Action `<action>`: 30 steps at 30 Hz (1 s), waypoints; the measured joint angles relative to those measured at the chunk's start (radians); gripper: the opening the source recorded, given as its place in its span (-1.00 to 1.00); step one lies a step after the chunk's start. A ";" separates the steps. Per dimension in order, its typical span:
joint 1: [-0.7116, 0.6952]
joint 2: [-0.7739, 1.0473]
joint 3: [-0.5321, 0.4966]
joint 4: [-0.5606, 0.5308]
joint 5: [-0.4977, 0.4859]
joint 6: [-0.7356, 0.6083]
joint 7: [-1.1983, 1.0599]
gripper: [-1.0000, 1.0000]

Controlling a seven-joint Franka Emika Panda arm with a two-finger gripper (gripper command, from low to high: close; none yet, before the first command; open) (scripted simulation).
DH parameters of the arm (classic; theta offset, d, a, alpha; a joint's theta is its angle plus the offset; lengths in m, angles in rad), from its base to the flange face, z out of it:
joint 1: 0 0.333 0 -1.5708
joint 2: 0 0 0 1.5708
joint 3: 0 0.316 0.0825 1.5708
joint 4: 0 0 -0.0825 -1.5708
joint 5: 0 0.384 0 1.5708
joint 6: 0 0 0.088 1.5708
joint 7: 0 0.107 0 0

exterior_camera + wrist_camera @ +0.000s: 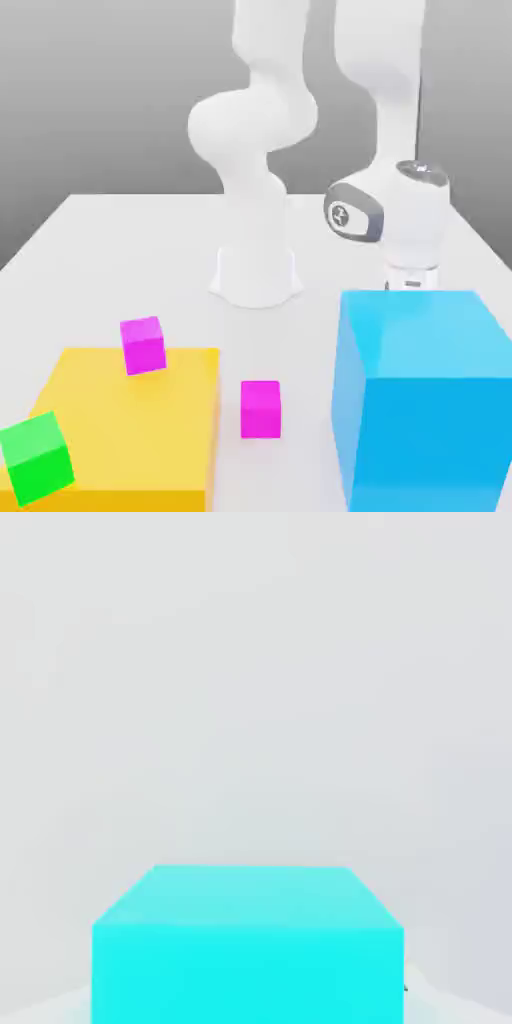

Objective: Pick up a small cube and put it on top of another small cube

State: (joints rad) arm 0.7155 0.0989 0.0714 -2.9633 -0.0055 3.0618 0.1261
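- Table (120, 225): flat, pale grey-white top, matte, spanning the foreground.
- Backdrop (100, 90): plain grey, darker toward the bottom, featureless.
- Light: soft, even, faint shadows on the tabletop.

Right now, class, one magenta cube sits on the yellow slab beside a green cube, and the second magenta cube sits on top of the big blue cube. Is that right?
Not quite. The second magenta cube rests on the table, between the yellow slab and the big blue cube, not on top of it. The exterior view shows this. The other magenta cube and the green cube do sit on the slab.
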 joint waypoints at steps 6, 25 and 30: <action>0.028 -0.185 0.020 -0.014 0.003 -0.145 -0.015 -1.00; -0.303 -0.057 -0.107 0.584 -0.556 -0.208 -0.244 -1.00; -0.474 -0.073 -0.177 0.544 -0.506 -0.271 -0.271 -1.00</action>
State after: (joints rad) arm 0.2412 0.0264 -0.1051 -2.4192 -0.5111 2.7906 -0.1445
